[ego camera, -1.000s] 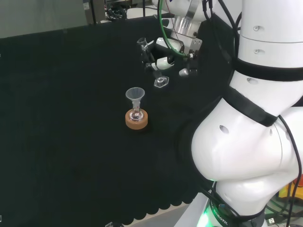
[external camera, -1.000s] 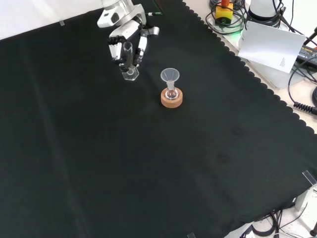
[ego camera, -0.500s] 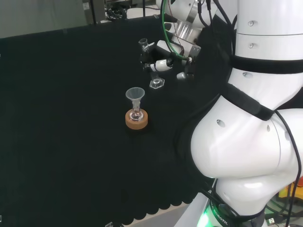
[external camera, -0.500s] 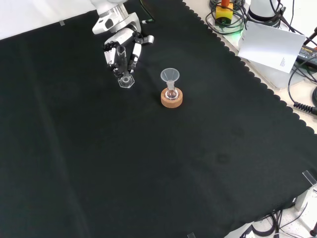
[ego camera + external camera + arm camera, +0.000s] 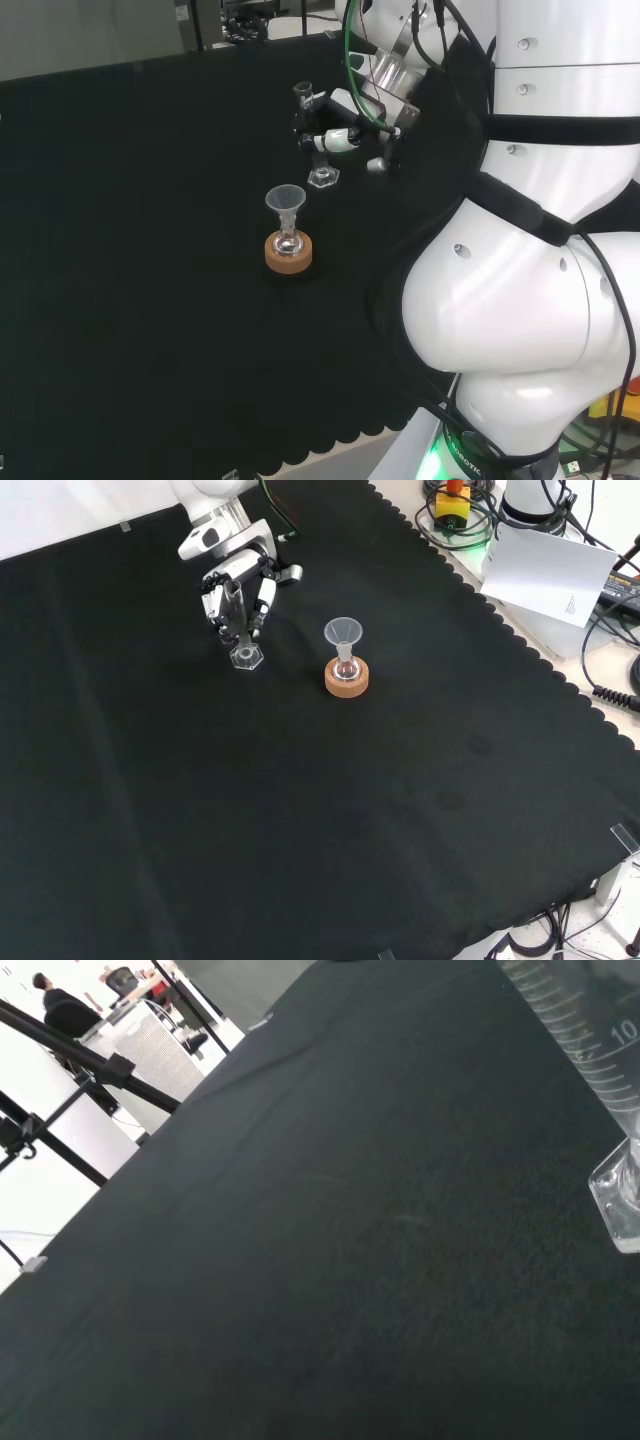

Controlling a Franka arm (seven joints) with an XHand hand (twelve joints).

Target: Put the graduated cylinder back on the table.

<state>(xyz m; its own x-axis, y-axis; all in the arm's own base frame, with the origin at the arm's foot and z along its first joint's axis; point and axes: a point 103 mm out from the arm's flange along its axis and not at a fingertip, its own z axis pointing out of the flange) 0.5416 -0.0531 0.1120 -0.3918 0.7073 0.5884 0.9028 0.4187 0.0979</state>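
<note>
The black and white hand (image 5: 236,578) is wrapped round the clear glass graduated cylinder (image 5: 239,630), fingers curled on its tube. The cylinder stands close to upright, its hexagonal foot at the black cloth surface (image 5: 300,820); touching or just above, I cannot tell. Landmark: the cork ring stand (image 5: 347,677) carrying a small flask and clear funnel (image 5: 343,633). In the front view the cylinder sits near it, to its left.

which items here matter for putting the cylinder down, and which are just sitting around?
Part of the job:
graduated cylinder, clear, held upright
hand, fingers curled round the cylinder
black cloth, where the cylinder goes

Just sitting around:
funnel in a small flask on the cork ring
white sheet and cables off the cloth's edge
</note>
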